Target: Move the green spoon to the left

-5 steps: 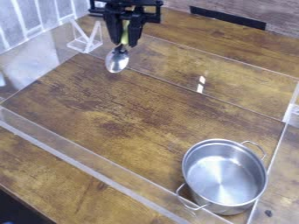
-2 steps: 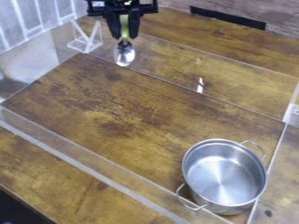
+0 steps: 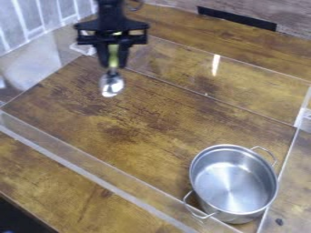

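Far up and left of the round steel two-handled pot (image 3: 234, 182), the yellow-green-handled silver-bowled spoon (image 3: 112, 75) is being gripped by the closed black pincer (image 3: 112, 47), bowl hanging downward above the wooden table (image 3: 134, 118).

- The small spoon with a thick yellow-green handle and round shiny silver bowl (image 3: 112, 75) shows green above and bright silver below.
- The black metal gripper (image 3: 112, 56) is dark all over.
- The round steel pot with two handles (image 3: 232, 183) is pale silver-grey, lighter inside.
- The brown wooden table (image 3: 145, 127) has dark streaked grain over warm brown planks.
- The clear plastic wall (image 3: 73, 164) is colourless with whitish edges.
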Controlling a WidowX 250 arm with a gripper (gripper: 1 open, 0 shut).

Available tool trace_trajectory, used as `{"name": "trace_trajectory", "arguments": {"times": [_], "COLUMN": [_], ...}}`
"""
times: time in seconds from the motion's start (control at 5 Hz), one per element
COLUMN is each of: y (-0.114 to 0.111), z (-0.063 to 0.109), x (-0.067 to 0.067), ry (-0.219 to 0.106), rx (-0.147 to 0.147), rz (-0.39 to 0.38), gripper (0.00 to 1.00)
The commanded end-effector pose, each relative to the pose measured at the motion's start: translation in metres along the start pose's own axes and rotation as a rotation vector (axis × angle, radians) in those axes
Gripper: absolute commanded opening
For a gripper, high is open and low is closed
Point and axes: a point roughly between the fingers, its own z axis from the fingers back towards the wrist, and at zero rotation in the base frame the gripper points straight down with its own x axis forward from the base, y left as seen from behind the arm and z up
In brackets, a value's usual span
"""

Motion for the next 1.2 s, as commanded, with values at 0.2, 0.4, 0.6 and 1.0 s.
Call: {"name": "trace_trajectory", "arguments": {"times": [0.2,0.4,0.6,1.0], "y": [0.029,0.025,0.021,0.025], "z": [-0.001,-0.021,-0.044,-0.052], "x": [0.009,0.007,-0.004,-0.005], "ry": [-0.086,-0.073,-0.062,-0.029], "rx": [-0.022,-0.018,-0.024,-0.046], "rz": [-0.066,-0.126,-0.203,-0.369], "gripper": [0.00,0.00,0.00,0.00]}}
